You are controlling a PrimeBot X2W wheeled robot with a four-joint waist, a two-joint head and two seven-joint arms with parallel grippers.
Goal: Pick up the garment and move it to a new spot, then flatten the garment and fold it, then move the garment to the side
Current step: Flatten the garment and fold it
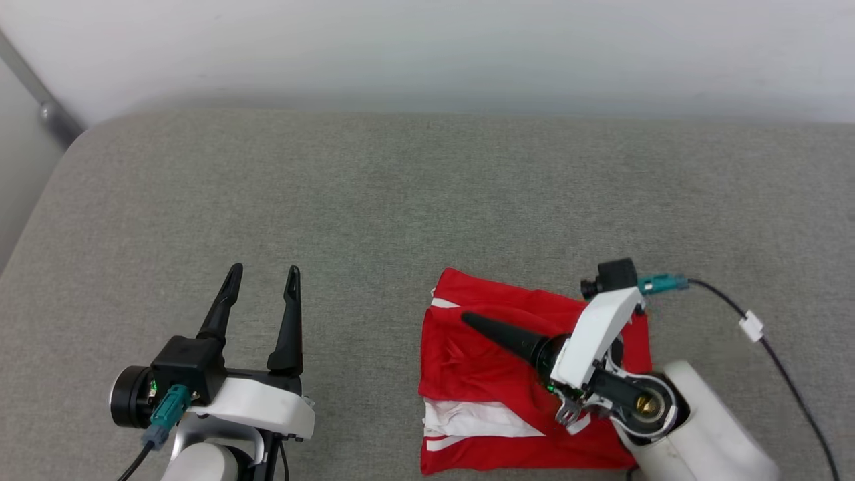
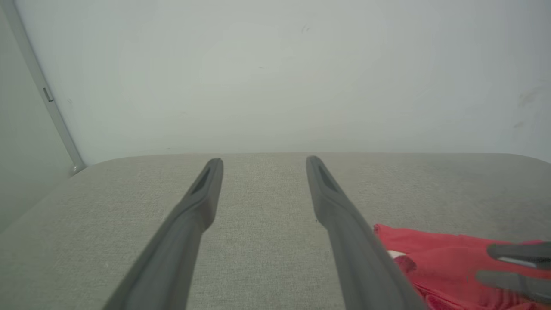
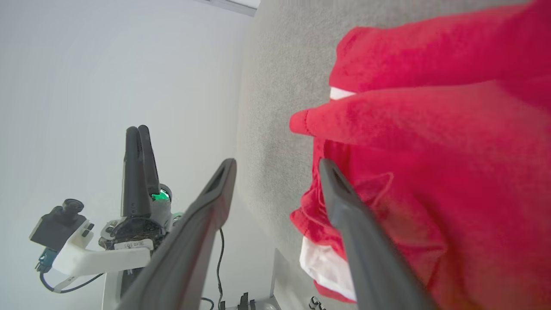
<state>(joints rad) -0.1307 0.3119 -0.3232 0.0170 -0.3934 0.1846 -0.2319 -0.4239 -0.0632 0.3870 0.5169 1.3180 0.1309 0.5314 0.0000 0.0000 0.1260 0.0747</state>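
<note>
The garment (image 1: 467, 374) is a red shirt folded into a rough rectangle with white bands near its front edge. It lies on the grey padded surface (image 1: 374, 200) at the lower centre-right. My right gripper (image 1: 467, 319) hovers over its upper part, rolled on its side with the fingers pointing left. In the right wrist view the right gripper (image 3: 276, 165) stands open, one finger against the red garment (image 3: 430, 129) and the other off its edge, nothing pinched. My left gripper (image 1: 264, 268) is open and empty, well to the left of the garment (image 2: 434, 254); its own view shows it (image 2: 264, 160) over bare surface.
A pale wall (image 1: 427, 53) runs behind the surface's far edge. A grey metal post (image 1: 40, 100) stands by the rounded far-left corner. A black cable (image 1: 781, 374) trails from the right wrist at the right. Bare fabric stretches beyond and left of the garment.
</note>
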